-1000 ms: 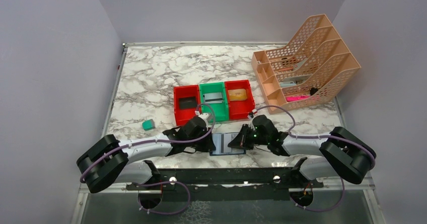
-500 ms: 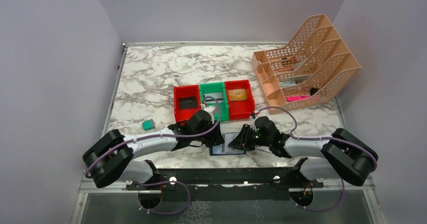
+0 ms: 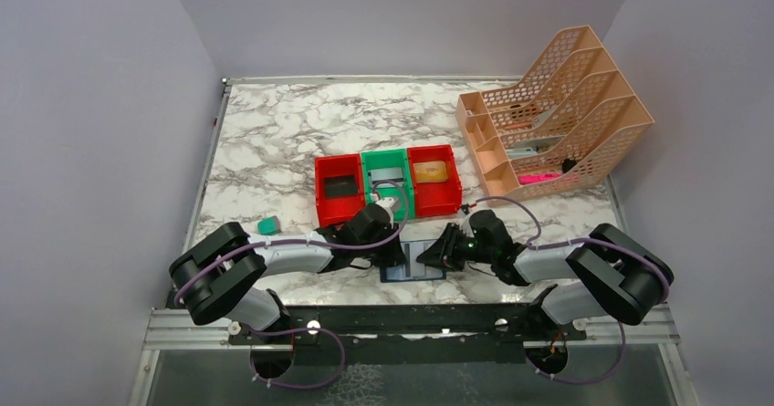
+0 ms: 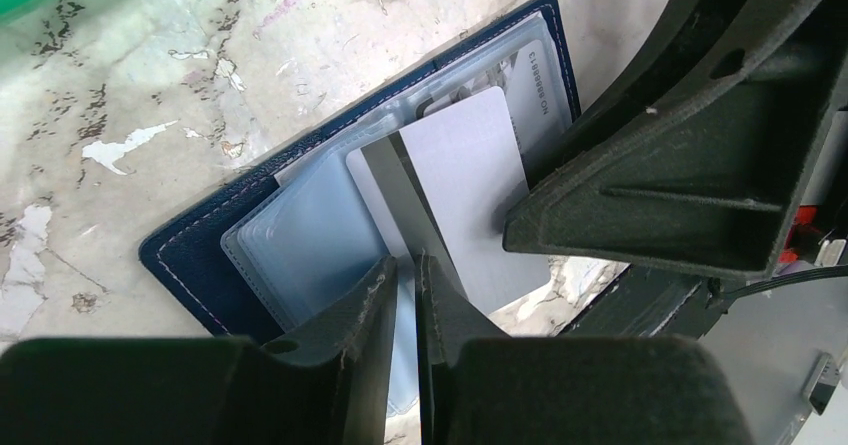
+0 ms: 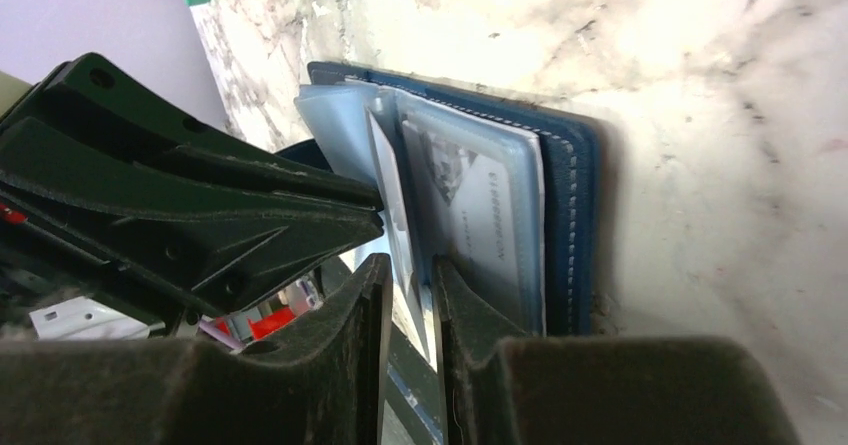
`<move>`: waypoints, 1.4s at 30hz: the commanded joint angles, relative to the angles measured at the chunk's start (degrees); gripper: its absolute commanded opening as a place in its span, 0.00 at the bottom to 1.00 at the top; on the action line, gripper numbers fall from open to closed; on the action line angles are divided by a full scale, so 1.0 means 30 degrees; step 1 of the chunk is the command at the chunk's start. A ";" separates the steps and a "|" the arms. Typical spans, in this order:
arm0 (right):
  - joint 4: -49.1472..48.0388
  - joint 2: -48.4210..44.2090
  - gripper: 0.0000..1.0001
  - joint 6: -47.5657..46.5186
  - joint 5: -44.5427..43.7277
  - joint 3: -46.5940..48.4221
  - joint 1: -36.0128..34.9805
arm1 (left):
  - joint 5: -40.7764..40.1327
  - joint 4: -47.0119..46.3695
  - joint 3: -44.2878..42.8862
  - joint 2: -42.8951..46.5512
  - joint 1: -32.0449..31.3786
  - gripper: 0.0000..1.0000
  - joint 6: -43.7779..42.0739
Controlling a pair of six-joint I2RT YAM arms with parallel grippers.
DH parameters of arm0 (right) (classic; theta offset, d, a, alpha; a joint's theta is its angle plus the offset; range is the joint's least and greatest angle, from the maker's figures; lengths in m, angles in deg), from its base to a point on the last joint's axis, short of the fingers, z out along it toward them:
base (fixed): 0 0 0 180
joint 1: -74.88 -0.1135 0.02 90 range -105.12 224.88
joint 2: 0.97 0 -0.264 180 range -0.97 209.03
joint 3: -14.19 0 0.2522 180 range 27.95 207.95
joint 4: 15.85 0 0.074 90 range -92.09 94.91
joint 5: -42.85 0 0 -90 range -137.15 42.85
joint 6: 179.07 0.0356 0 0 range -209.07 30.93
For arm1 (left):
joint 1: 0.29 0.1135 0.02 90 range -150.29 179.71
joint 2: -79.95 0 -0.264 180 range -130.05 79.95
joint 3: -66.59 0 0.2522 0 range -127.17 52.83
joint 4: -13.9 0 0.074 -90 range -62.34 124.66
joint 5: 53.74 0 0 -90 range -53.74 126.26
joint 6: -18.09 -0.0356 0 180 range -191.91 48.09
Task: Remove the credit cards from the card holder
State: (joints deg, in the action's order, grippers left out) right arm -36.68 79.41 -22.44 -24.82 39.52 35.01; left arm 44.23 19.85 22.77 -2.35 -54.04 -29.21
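The navy card holder lies open near the table's front edge, between both grippers. In the left wrist view its pale sleeves fan over the navy cover, and a silver-grey credit card with a dark stripe sticks half out. My left gripper is shut on a thin pale sleeve edge. In the right wrist view the card stands nearly edge-on and runs down between my right gripper's jaws, which stand slightly apart around it. The holder's cover lies flat to the right.
Behind the holder stand three bins: a red one holding a black card, a green one holding a silver card, a red one holding a gold card. A teal block lies left. A peach file rack stands at the back right.
My left arm has moved slightly forward and right over the holder, its jaws closing a little further. My right gripper's jaws have parted a little. The holder has stayed put.
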 commanded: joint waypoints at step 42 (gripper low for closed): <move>-0.0491 0.1100 0.24 -0.1763 0.1769 0.0552 0.0241 | -0.1063 0.2899 0.0160 0.0641 -0.0245 0.17 -0.0535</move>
State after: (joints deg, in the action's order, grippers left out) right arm -39.19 83.84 -26.61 -19.32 41.08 35.62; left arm 41.39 25.55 23.05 1.39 -54.42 -29.56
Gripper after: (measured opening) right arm 0.219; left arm 0.167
